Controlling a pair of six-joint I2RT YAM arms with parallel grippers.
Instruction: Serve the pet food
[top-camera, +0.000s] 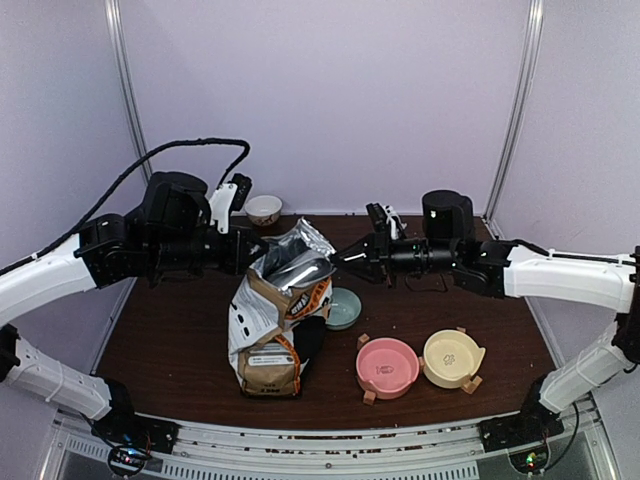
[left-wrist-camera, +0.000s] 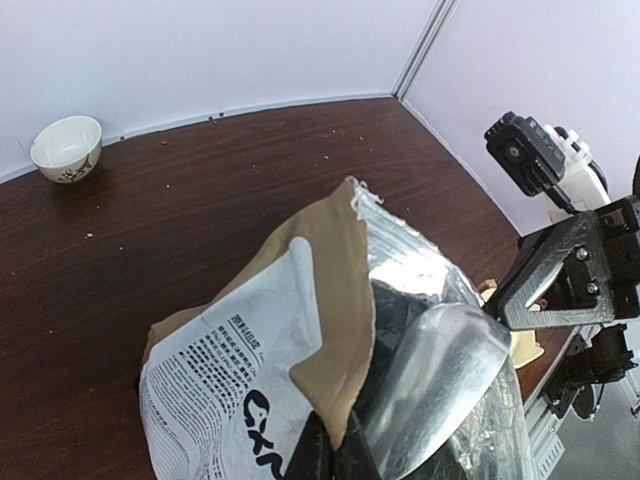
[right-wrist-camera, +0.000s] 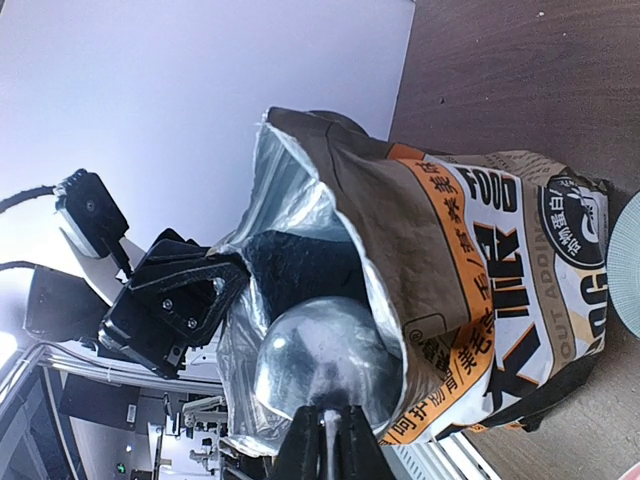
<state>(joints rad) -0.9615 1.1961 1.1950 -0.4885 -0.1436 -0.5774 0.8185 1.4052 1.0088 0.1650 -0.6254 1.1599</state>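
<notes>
Gripping the near-left lip of the bag (top-camera: 270, 330), the left gripper (top-camera: 248, 255) has its fingers closed on the paper. By my judgement this serves two ends: it stops the tall, creased bag from tipping, and it pulls the foil-lined mouth wide enough for a tool to enter.

The right gripper (top-camera: 345, 258) comes in from the right of the overhead frame, its fingers pinched shut on the wide rounded end of the silver scoop (right-wrist-camera: 325, 360). The scoop's rounded head sits just inside the bag's opening, at centre bottom of the right wrist view, angled toward the dark interior.

The pet food cannot be made out. It is presumably down in the bag, where only shadow shows, and I see no pellets on the scoop. A few specks lie on the table (top-camera: 180, 340), too small to identify.

At lower right of the overhead frame, the pink bowl (top-camera: 364, 362) and the yellow bowl (top-camera: 432, 350) stand side by side and look empty, placed within easy reach of the scooping arm. A pale green bowl (top-camera: 347, 308) sits just right of the bag, and a small white bowl (top-camera: 263, 209) sits against the back wall.

The step in hand looks like drawing the scoop out of the bag. The scoop needs to lift out, without snagging the foil.
</notes>
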